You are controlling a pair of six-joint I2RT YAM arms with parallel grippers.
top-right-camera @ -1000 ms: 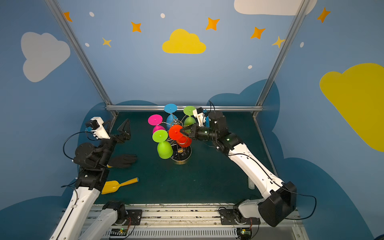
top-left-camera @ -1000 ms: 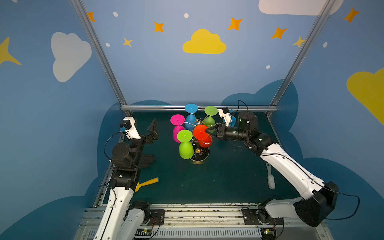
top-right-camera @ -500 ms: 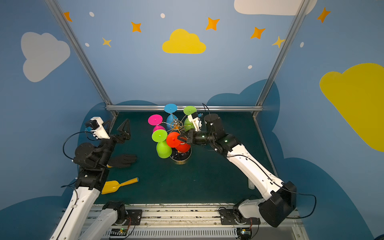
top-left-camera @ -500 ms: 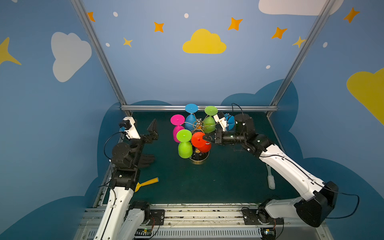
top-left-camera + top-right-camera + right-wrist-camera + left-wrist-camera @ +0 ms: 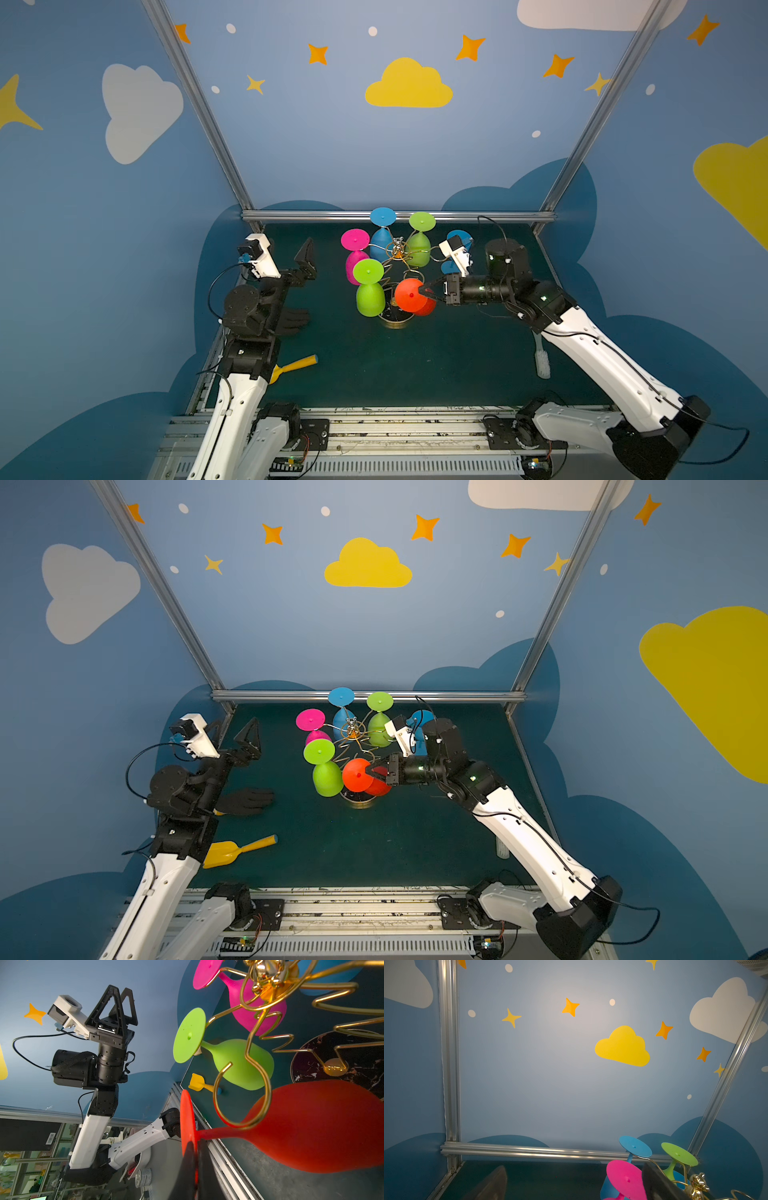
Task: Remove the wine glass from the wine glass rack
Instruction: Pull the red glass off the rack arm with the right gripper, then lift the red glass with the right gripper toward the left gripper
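The right gripper (image 5: 422,289) pinches the red glass (image 5: 405,297) by its foot, stem beside a rack (image 5: 398,249) loop. The left gripper (image 5: 235,731) stands spread at the left.

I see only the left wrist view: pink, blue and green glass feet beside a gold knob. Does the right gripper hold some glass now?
Observer: Yes, the right gripper is shut on the foot of a red wine glass.
Operator: Is that glass off the rack already?
Observer: Yes, it is off the rack. In the right wrist view, a curled loop of the wine glass rack stands empty in front of the stem where it meets the bowl.
Operator: What lies on the table near my left arm?
Observer: A black glove and a yellow scoop lie there.
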